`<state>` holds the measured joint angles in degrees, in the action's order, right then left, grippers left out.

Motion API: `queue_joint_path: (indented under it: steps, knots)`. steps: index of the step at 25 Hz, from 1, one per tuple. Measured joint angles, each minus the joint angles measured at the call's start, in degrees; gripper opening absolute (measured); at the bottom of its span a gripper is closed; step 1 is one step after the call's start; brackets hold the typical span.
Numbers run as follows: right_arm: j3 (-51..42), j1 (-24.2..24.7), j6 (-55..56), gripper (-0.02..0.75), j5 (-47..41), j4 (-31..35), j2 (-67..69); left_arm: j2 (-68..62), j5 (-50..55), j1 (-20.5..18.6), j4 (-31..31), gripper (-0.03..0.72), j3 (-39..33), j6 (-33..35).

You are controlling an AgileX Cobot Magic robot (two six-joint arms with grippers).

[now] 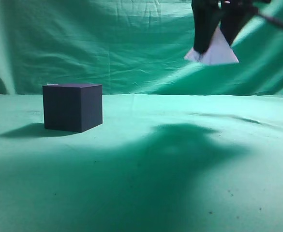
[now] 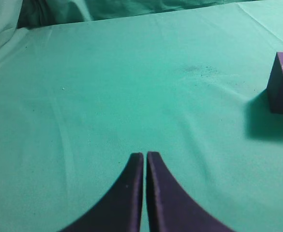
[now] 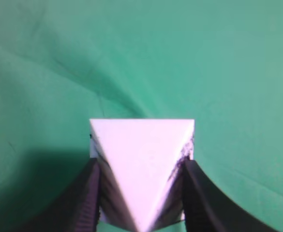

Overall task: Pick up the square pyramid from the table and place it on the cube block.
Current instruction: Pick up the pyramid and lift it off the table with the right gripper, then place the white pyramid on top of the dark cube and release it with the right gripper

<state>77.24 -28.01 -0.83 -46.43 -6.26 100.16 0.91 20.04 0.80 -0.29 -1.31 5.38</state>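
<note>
Exterior view: right gripper (image 1: 217,46) clamps the square pyramid (image 1: 219,50) by two sloped faces, high in the air, well right of the cube block (image 1: 72,107) resting on the green table (image 1: 180,193). Left gripper (image 2: 145,157) holds nothing, fingers nearly touching, low over the cloth.

It looked like a staged lab or studio set for robot trials. Green cloth covered the table (image 1: 180,193) and ran up behind as a creased backdrop (image 1: 107,43), shutting out any room. No furniture or household goods showed, only plain geometric props such as the cube (image 1: 72,107) under hard lighting.
</note>
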Motion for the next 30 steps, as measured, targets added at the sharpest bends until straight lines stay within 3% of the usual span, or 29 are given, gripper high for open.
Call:
queue_joint_path:
  steps: [4, 12, 20, 30]
  knots:
    - [6.77, -1.81, -4.42, 0.311, -6.98, 4.11, -0.16, 0.00, 0.00, 0.00, 0.00, 0.000, 0.00, 0.00]
    - [24.75, -13.40, -6.13, 0.311, -21.79, 6.10, 6.72, 0.00, 0.00, 0.00, 0.00, 0.000, 0.00, 0.00]
    - [34.31, -21.69, -6.37, 0.311, -22.83, 4.93, 19.11, 0.00, 0.00, 0.00, 0.00, 0.000, 0.00, 0.00]
    - [37.01, -22.26, -6.46, 0.311, -20.08, 3.34, 24.74, 0.00, 0.00, 0.00, 0.00, 0.000, 0.00, 0.00]
